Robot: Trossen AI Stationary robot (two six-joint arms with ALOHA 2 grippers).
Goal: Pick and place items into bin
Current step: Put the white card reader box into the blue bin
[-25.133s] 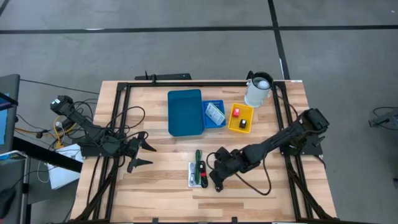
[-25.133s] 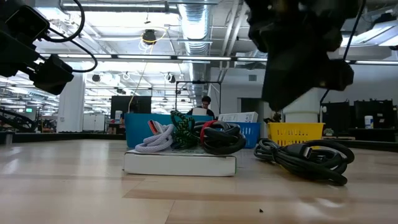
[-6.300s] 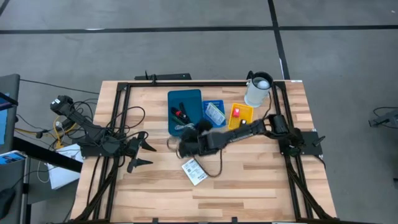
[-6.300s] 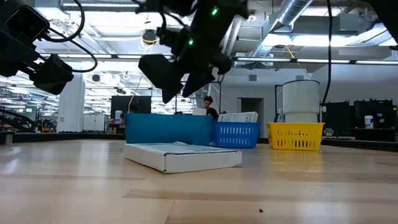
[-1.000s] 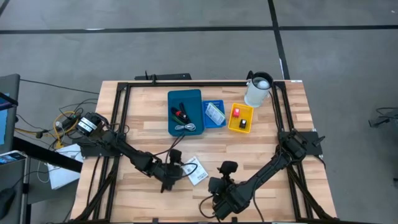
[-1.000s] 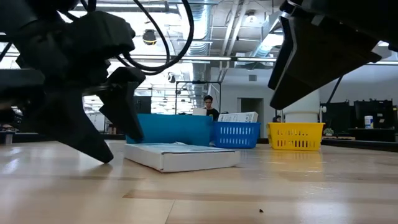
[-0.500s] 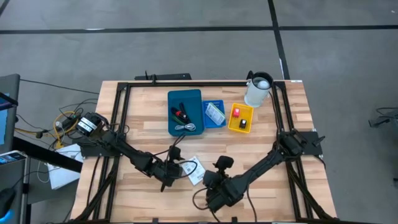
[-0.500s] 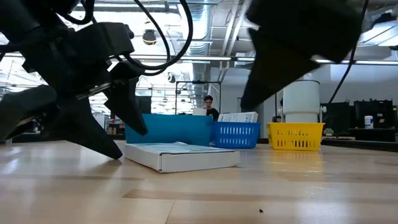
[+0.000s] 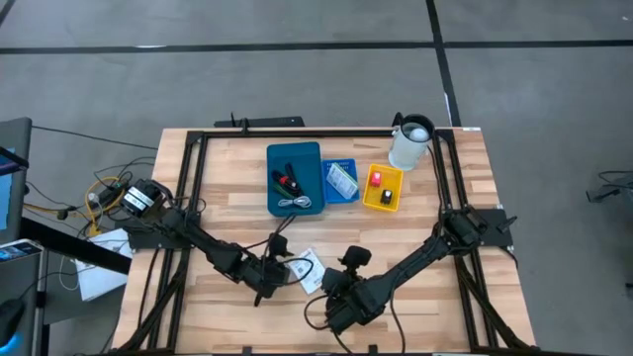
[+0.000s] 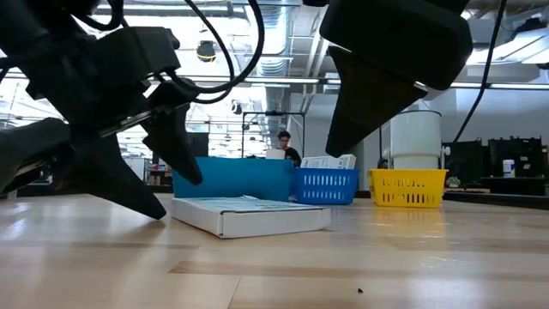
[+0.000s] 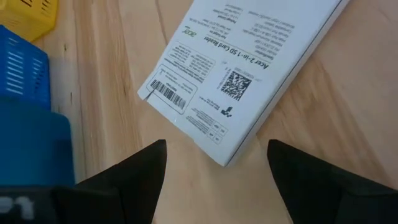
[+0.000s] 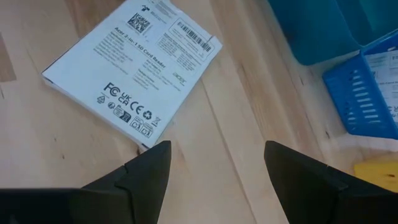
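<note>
We counted three containers in a row on the desk [image 9: 415, 237]: a teal bin [image 9: 295, 178] holding cables, a blue basket [image 9: 341, 182] with one packet, a yellow basket [image 9: 383, 188] with two small pieces. One white card-reader box [image 9: 309, 271] lay diagonally between left gripper [image 9: 282, 274] and right gripper [image 9: 329, 290], both jaws open.

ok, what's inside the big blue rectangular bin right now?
In the high view, the big blue rectangular bin holds a dark bundle with a red bit and a pale coiled cable. Anything beneath them is covered. From the low view, the bin wall hides its contents.
</note>
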